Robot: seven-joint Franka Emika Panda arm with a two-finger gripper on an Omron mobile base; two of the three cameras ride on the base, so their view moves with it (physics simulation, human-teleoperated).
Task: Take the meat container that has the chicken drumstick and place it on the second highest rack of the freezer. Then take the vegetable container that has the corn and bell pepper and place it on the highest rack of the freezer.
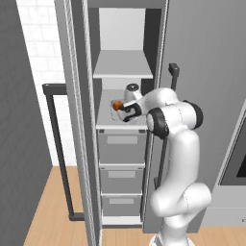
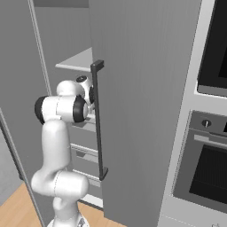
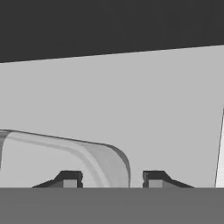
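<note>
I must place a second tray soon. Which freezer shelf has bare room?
The upper shelf looks bare from wall to wall. The lower shelf is crowded: the container with the drumstick sits there, with the gripper beside it.

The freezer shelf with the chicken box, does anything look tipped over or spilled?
No, nothing stands out. The meat container sits flat on the lower of the freezer's two shelves, with the chicken drumstick still inside. The gripper is right at the container's rim, jaws apart. Nothing has spilled onto the shelf.
</note>
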